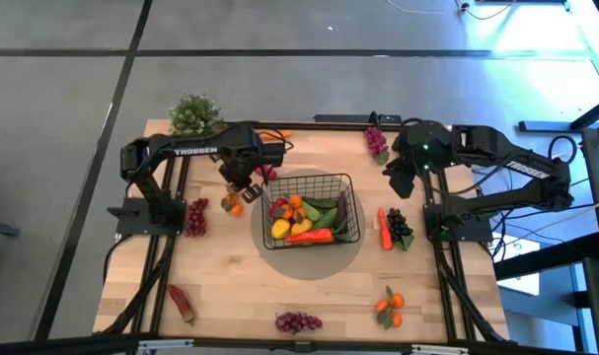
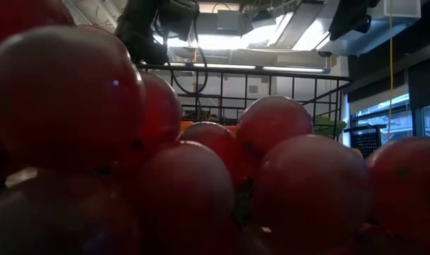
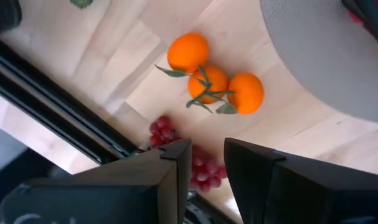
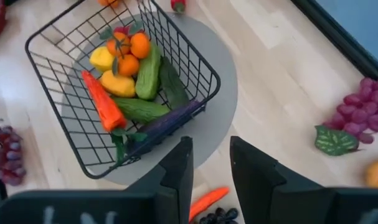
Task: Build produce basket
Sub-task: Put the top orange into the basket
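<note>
Wood table point(image 1: 230, 286): basket point(image 1: 350, 197) sits centre, part-filled, with oranges point(image 1: 232, 204), grapes point(image 1: 297, 321) and carrot point(image 1: 385, 229) outside; left gripper point(image 1: 242, 185) hovers over oranges, right gripper point(image 1: 401, 176) idles, both slightly parted, empty.

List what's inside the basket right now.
The basket holds oranges, yellow lemons, green cucumbers, a carrot and a purple eggplant. Anything beneath that pile is covered.

Black wire basket point(image 1: 312, 209), wooden table point(image 1: 230, 286)
</note>
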You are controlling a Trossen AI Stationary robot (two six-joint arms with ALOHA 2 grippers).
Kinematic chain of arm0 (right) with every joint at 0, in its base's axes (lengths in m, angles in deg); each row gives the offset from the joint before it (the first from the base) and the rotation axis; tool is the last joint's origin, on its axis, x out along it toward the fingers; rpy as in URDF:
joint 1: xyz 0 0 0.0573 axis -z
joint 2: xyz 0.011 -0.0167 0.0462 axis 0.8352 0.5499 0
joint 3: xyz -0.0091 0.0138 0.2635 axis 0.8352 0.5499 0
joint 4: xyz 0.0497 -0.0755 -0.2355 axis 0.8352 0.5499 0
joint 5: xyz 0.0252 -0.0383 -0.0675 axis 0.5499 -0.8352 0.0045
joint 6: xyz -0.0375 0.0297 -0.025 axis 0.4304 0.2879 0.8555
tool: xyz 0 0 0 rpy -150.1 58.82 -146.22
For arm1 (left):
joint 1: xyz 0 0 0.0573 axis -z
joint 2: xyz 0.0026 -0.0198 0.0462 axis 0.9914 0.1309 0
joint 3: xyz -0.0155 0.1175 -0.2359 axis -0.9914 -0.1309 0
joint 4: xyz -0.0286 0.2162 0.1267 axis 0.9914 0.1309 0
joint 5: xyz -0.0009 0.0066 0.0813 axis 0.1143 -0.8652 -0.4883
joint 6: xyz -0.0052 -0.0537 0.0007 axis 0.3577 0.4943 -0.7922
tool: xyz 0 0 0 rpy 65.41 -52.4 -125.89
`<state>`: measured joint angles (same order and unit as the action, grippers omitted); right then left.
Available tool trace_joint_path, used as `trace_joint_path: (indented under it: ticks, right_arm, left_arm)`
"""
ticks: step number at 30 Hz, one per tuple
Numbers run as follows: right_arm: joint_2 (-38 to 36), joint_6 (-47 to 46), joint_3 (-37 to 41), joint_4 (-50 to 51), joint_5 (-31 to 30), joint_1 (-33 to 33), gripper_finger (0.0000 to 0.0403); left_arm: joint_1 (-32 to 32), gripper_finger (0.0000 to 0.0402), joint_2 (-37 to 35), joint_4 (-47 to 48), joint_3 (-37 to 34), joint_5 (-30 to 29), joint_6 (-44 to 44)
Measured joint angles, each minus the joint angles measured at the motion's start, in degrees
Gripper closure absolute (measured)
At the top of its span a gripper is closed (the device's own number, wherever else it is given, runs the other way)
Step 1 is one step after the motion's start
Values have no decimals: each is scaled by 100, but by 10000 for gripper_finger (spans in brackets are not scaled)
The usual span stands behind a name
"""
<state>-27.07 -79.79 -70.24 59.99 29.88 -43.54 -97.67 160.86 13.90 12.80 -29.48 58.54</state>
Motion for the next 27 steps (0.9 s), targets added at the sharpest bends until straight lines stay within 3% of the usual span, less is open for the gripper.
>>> trace_joint_path:
  ticks: [4, 9, 27]
  right_arm:
    - [0, -318, 0, 0, 3, 90, 308]
    - [2, -736, 0, -1, 4, 103, 308]
    - [2, -1077, 0, -4, -9, 103, 308]
  left_arm:
    - [-198, 318, 0, -10, -13, 83, -667]
    - [-434, 318, 2, -227, -444, 800, -1222]
    - [-484, 317, 2, -1171, -1683, 336, -2131]
